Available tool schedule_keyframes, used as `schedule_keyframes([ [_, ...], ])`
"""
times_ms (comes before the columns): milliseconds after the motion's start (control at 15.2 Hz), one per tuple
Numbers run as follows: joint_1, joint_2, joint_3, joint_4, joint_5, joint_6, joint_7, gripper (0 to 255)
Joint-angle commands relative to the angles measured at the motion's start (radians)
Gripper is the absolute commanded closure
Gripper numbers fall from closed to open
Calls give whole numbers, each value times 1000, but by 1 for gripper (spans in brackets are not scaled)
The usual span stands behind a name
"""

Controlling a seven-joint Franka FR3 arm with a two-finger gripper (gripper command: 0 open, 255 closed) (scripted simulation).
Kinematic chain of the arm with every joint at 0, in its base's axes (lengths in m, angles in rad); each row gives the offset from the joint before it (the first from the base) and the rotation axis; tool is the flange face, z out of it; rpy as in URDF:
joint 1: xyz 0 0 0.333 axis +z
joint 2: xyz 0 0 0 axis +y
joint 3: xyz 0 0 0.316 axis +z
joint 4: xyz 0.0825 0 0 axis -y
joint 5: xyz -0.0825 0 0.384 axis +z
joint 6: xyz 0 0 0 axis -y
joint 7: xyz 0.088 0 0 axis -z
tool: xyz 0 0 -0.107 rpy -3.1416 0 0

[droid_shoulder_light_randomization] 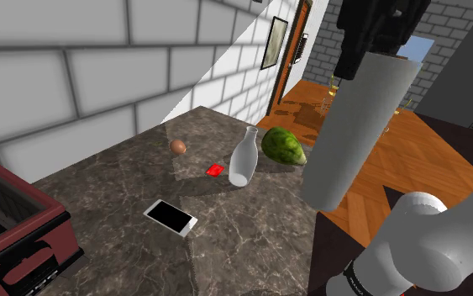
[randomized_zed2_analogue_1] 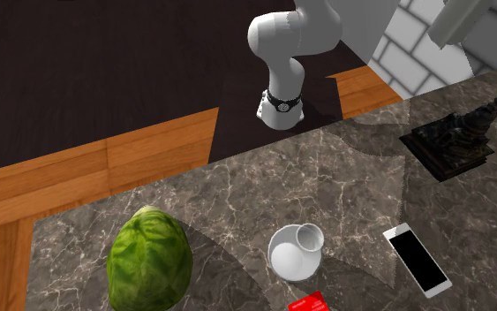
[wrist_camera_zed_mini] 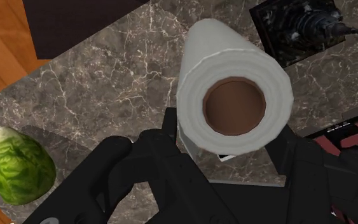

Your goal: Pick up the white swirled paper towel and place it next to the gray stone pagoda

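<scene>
We see the roll (wrist_camera_zed_mini: 199, 70) clasped between the gripper's (wrist_camera_zed_mini: 229, 139) 2 fingers (wrist_camera_zed_mini: 295, 156), hanging high above the counter (wrist_camera_zed_mini: 107, 76). The pagoda (wrist_camera_zed_mini: 301, 28) sits on that counter below.

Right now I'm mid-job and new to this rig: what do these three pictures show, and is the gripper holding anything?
The machine is one white robot arm on a stand, ending in a black gripper. The shoulder view looks down over the marble-patterned counter from beside the stand. The second exterior view faces the arm across the counter. The wrist view looks along the gripper. The gripper is shut on the white paper towel roll, which hangs clear of the counter. On the counter are a green cabbage-like vegetable, a white vase, a phone, a small red item, a brown egg-shaped thing and a red appliance. The dark grey pagoda stands near the counter edge on the arm's side.
</scene>
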Motion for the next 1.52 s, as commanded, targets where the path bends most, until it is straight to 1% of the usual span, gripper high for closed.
schedule_keyframes([
  [0, 4, 6, 48, 22, 26, -4, 63, 255],
  [462, 2, 60, 231, 121, 91, -1, 277, 255],
  [660, -9, 107, 331, 183, 102, 6, 379, 255],
  [726, -17, 135, 387, 217, 100, 10, 430, 255],
  [1056, 6, 63, 347, 85, 127, 75, 388, 255],
  [1452, 30, -5, 323, -55, 151, 150, 352, 255],
])
